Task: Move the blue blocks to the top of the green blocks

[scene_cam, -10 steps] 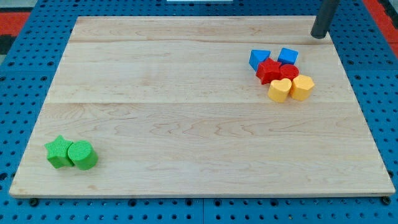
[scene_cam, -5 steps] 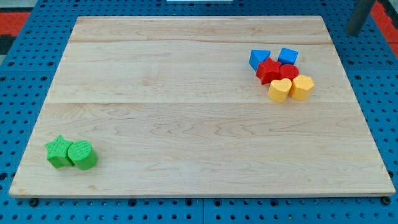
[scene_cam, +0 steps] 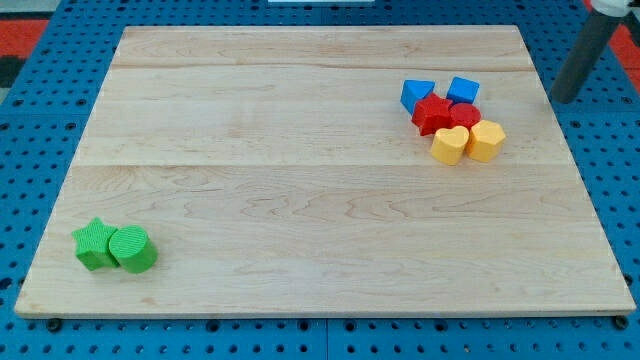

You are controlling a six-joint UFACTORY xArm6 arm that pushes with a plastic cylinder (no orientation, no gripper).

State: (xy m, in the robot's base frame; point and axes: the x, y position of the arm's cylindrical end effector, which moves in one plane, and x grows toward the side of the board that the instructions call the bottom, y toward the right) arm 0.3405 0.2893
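Rod's tip (scene_cam: 565,99) sits off board's right edge, over blue pegboard (scene_cam: 600,170) — touching nothing, well right of cluster. Blue triangular block (scene_cam: 417,94) and blue cube (scene_cam: 463,88) lie at cluster's top, touching red blocks (scene_cam: 443,112); yellow heart (scene_cam: 450,145) and yellow block (scene_cam: 487,140) just below. Green star (scene_cam: 95,243) and green cylinder (scene_cam: 132,249) touch at board's (scene_cam: 300,150) bottom left, far off. Likely staging — tip on right side suits leftward push on blues, none yet moved.

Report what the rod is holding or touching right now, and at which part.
Nothing. My tip sits off the board's right edge, to the view's right of the blue blocks, touching no block.
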